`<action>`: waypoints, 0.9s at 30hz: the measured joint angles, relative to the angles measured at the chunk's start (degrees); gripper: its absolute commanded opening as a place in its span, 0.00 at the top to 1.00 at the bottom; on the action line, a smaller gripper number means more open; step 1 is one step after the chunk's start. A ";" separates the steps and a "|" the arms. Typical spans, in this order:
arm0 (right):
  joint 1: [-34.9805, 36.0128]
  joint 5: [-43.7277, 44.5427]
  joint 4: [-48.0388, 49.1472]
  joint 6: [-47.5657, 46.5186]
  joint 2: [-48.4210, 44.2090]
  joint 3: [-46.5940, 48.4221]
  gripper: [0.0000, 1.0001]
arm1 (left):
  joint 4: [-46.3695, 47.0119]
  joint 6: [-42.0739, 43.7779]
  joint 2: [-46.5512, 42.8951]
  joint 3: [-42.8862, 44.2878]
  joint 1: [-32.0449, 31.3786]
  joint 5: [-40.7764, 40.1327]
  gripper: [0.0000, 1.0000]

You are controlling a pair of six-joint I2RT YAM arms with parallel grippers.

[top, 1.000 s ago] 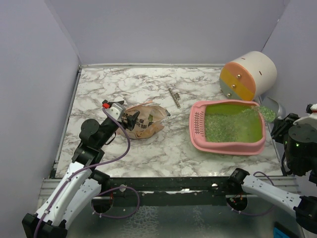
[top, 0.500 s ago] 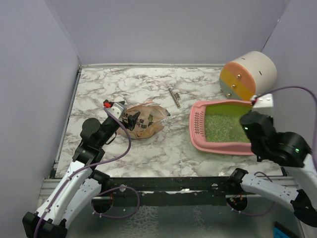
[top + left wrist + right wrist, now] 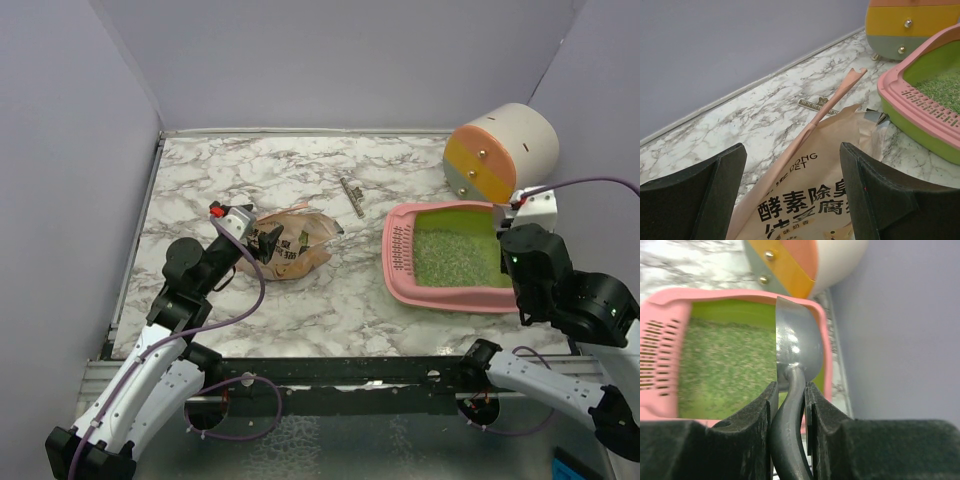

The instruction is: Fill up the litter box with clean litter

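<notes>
The light was bright, soft and even from above, leaving only faint shadows on the marble table (image 3: 300, 180). White glare sat on the scoop (image 3: 791, 342) in the right wrist view, where the litter box (image 3: 660, 347) looked smeared and the bottom edge dark, unfocused.

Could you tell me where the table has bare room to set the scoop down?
The table is bare at the far left, between the back wall, the bag and the small metal strip. Another free patch lies between the bag and the litter box. The right side is crowded: litter box, cylinder, and the right gripper holding the scoop.
</notes>
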 measured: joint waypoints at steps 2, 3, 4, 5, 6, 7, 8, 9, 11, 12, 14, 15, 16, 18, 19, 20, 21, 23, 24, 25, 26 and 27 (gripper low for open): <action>0.00 -2.86 2.75 -0.59 0.35 0.11 0.99 | 0.00 0.02 0.00 0.00 0.00 0.11 0.22; 0.00 -4.61 4.33 -0.63 0.66 0.11 0.99 | 0.00 0.04 0.00 0.00 0.00 0.13 0.22; 0.00 -7.54 6.95 -0.76 1.20 0.09 0.99 | 0.00 0.09 -0.02 0.00 0.00 0.13 0.21; 0.00 -9.94 9.53 -0.81 1.88 0.09 0.99 | 0.00 0.15 -0.02 0.00 0.00 0.13 0.21; 0.00 -12.39 12.57 -0.94 3.04 0.09 0.99 | 0.00 0.15 -0.04 0.00 0.00 0.13 0.21; 0.00 -13.99 15.06 -1.09 4.28 0.15 0.99 | 0.00 0.15 -0.07 0.00 0.00 0.17 0.20; 0.00 -15.15 17.16 -1.27 5.73 0.37 0.99 | 0.00 0.15 -0.07 0.00 0.00 0.31 0.19; 0.00 -16.63 19.54 -1.66 9.09 1.40 0.99 | 0.00 0.15 -0.13 0.00 0.00 0.35 0.19; -0.17 -18.21 23.78 -2.78 15.65 4.02 0.99 | -0.02 0.15 -0.35 0.00 0.00 0.52 0.18; -0.61 -19.02 26.12 -3.63 18.47 5.53 0.99 | 0.00 0.13 -0.61 0.00 0.00 0.72 0.18; -3.26 -24.26 31.52 -4.96 25.92 8.76 0.99 | 0.02 0.13 -1.16 0.00 0.02 0.98 0.18; -5.77 -27.85 33.22 -5.18 29.73 10.86 0.99 | 0.02 0.11 -1.42 0.00 0.02 1.05 0.18; -8.46 -31.50 35.01 -5.16 33.11 13.03 0.99 | 0.04 0.11 -1.66 0.00 0.09 1.18 0.18; -14.49 -38.56 39.06 -4.83 39.56 17.33 0.99 | 0.07 0.09 -2.01 0.00 0.17 1.49 0.18; -17.05 -41.64 40.87 -4.42 42.45 19.32 0.99 | 0.07 0.04 -2.16 0.00 0.37 1.70 0.18; -19.54 -44.06 42.03 -3.93 45.11 21.35 0.99 | 0.07 0.00 -2.21 0.00 0.44 1.84 0.19; -22.27 -47.76 43.04 -2.99 48.92 24.37 0.99 | 0.07 0.00 -2.25 0.00 0.52 1.97 0.20; -26.32 -53.35 45.92 -1.31 55.23 29.27 0.99 | 0.07 -0.07 -2.29 0.00 0.81 2.08 0.21; -27.98 -55.82 47.36 -0.48 58.07 31.23 0.99 | 0.02 -0.09 -2.34 0.00 0.90 2.05 0.21; -29.24 -57.88 48.43 0.11 60.54 32.92 0.99 | -0.04 -0.11 -2.38 0.00 1.05 2.05 0.22; -30.91 -61.83 49.40 1.18 64.50 35.65 0.99 | -0.31 -0.26 -2.45 0.09 1.14 2.01 0.23; -32.09 -65.55 50.18 1.79 67.80 38.18 0.99 | -0.66 -0.35 -2.51 0.26 1.22 1.90 0.24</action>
